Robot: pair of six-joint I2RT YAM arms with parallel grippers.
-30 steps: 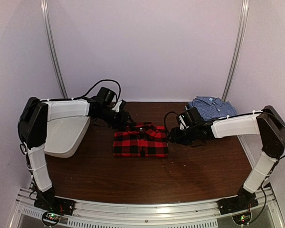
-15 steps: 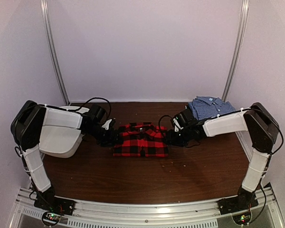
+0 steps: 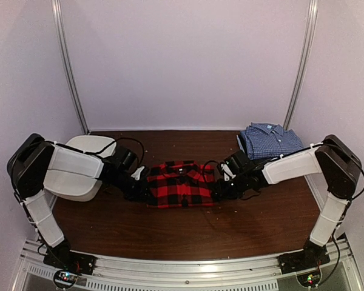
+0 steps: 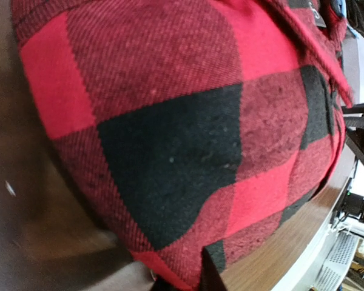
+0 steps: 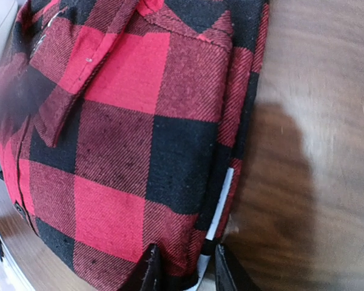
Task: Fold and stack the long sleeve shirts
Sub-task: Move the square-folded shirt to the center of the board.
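Stacking: my right hand (image 5: pixel 185 267) clamps the plaid shirt (image 3: pixel 180 185) at its edge; my left hand (image 3: pixel 142 187), I cannot tell. Next, drag the shirt toward the front and let go.

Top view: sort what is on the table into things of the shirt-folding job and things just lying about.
Of the job: red-and-black plaid shirt, folded, mid-table; blue check shirt, folded, far right; left end effector and right end effector, at the plaid shirt's two sides.

Lying about: white tub, at the left.
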